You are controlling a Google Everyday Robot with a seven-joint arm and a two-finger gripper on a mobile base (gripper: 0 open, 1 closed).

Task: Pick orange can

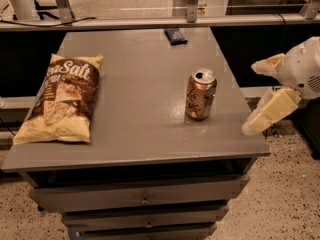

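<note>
The orange can [200, 94] stands upright on the grey table [145, 129], right of centre, copper-orange with a silver top and dark script on its side. My gripper [252, 98] is at the right edge of the view, just off the table's right side, level with the can and a short gap to its right. Its two cream fingers [270, 111] are spread apart with nothing between them.
A large sea-salt chip bag [62, 99] lies flat on the table's left side. A small dark packet [175, 35] lies at the far edge. A rail [150, 22] runs behind the table. Drawers [140, 196] sit below the tabletop.
</note>
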